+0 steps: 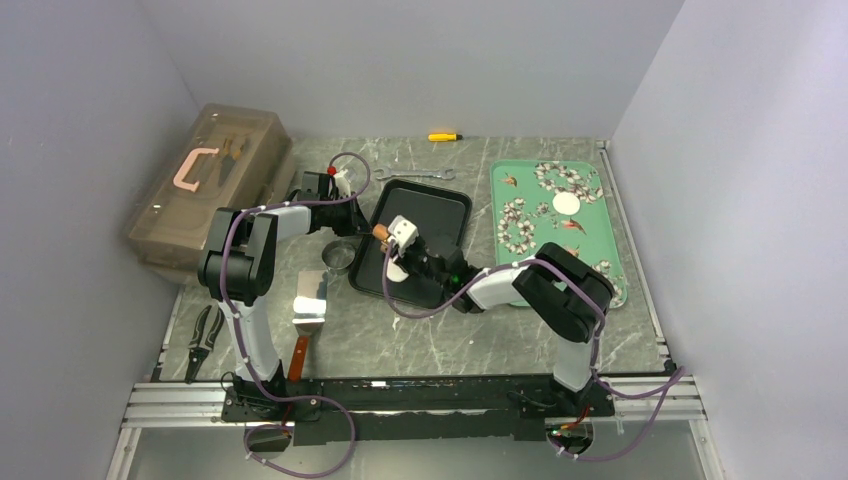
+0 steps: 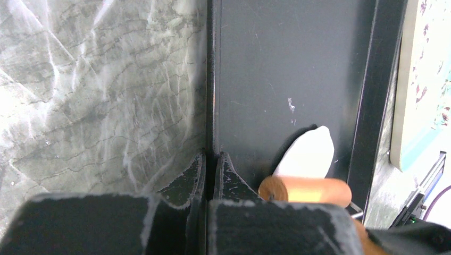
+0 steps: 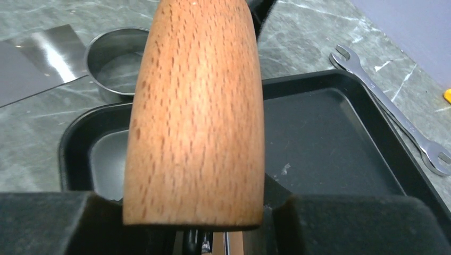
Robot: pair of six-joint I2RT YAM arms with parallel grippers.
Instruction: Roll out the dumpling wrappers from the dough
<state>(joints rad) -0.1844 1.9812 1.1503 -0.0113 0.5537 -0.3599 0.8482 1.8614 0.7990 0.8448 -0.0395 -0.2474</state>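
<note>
**A:** Your right gripper (image 3: 195,212) is clamped around the wooden roller (image 3: 197,106), with the roller's head low over the black tray (image 3: 330,143). Your left gripper (image 2: 211,159) is closed, and its fingers look pinched on that tray's rim.

**B:** Where is the dough?

**A:** The dough (image 2: 308,154) lies on the tray floor close to one side wall. It is a white tapered oval, and its near end sits under the roller. You have it pressed partly flat, I judge, but not down to a thin round.

**B:** Is anything finished?

**A:** One wrapper (image 1: 566,204), a flat white round, lies on the green flowered tray (image 1: 495,225), well apart from the dough. It is the only one I can see there.

**B:** So what is left for you?

**A:** Most of the work, as I read it. You need to thin this piece, cut or shape it, and move it across. The ring cutter (image 3: 114,64) stands on the table just beside the black tray. A wrench (image 3: 393,111) lies beyond the back rim.
</note>
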